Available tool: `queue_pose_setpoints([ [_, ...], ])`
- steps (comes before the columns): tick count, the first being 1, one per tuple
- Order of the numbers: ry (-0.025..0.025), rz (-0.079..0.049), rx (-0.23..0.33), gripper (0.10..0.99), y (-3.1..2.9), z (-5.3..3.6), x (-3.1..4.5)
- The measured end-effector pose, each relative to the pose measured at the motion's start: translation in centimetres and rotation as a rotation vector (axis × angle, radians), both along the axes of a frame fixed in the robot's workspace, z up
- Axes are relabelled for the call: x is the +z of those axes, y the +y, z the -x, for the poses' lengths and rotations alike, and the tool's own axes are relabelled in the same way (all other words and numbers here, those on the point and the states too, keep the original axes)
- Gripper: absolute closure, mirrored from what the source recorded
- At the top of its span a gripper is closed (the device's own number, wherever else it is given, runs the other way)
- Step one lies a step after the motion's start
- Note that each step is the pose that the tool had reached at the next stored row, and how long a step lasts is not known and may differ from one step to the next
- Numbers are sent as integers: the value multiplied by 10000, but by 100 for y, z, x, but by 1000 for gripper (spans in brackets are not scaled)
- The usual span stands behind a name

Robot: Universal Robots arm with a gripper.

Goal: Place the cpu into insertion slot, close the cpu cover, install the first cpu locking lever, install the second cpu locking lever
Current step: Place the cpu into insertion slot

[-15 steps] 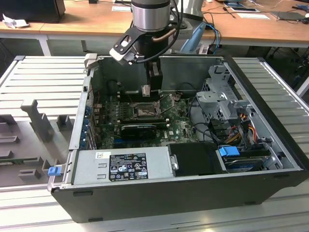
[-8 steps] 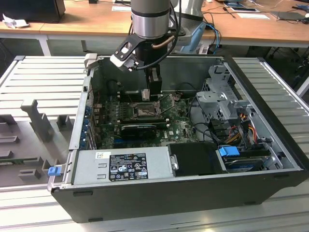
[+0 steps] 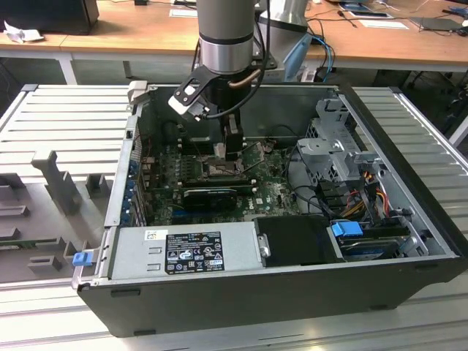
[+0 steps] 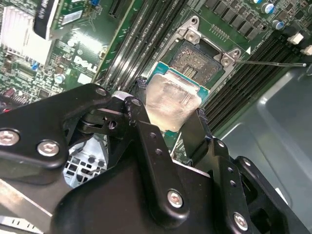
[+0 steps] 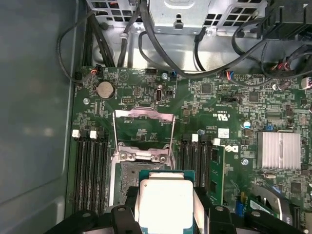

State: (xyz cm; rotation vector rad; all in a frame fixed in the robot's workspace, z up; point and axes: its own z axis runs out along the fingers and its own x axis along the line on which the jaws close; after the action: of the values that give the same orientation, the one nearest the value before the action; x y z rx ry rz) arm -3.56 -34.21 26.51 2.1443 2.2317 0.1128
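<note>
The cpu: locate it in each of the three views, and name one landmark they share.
Exterior view: hidden under the tip of the gripper, mid-motherboard.
Second wrist view: the cpu, silver top up, clamped in the gripper, by the insertion slot.
First wrist view: the cpu in the same grip, near the raised cpu cover.
Shared landmark: the insertion slot, uncovered.
</note>
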Motion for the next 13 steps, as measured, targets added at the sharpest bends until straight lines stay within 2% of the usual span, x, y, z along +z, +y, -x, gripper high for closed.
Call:
queue_pose_setpoints([
  [6,7,0,-55,557,93,1,-117],
  [10,7,0,-106,557,105,8,-147],
  [13,6,-18,-45,557,111,20,-198],
])
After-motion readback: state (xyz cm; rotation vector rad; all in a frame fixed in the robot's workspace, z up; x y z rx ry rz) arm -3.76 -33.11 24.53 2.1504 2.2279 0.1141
